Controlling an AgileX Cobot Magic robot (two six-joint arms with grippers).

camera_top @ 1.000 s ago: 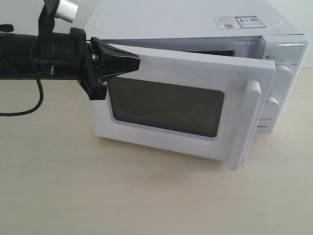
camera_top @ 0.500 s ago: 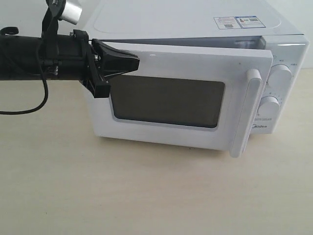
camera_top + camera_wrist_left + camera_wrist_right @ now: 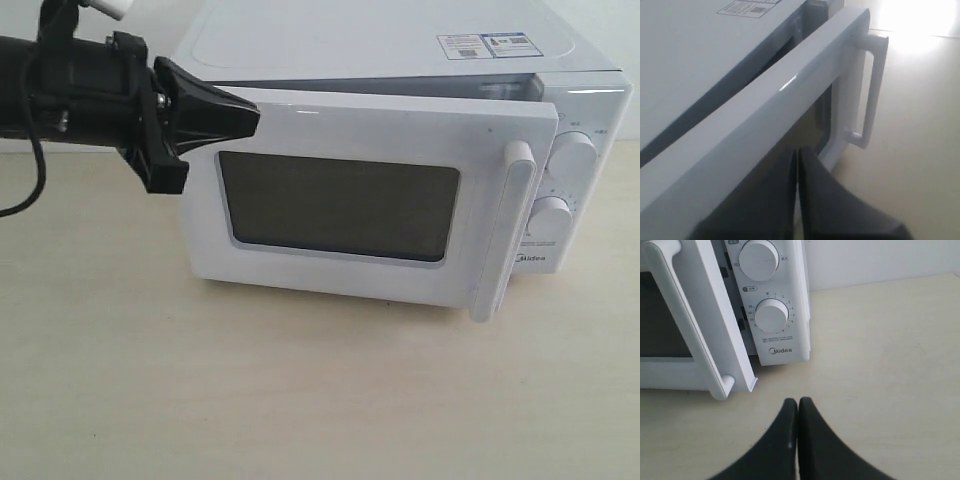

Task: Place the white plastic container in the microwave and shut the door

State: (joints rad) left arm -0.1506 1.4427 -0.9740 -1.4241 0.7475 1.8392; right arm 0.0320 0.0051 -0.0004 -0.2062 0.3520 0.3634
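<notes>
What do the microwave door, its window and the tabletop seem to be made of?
Door: glossy white plastic or painted metal; a bright highlight sits near its top edge. Window: dark glass or clear plastic, probably, with a faint sheen. Tabletop: pale matte wood-look laminate, judging by fine grain streaks; real wood is possible.

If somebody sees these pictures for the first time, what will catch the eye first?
The white Midea microwave fills the middle of the exterior view, its door nearly shut, with a narrow gap along its top edge. The black left hand, fingers pressed together, points at the door's upper left corner in that view.
</notes>
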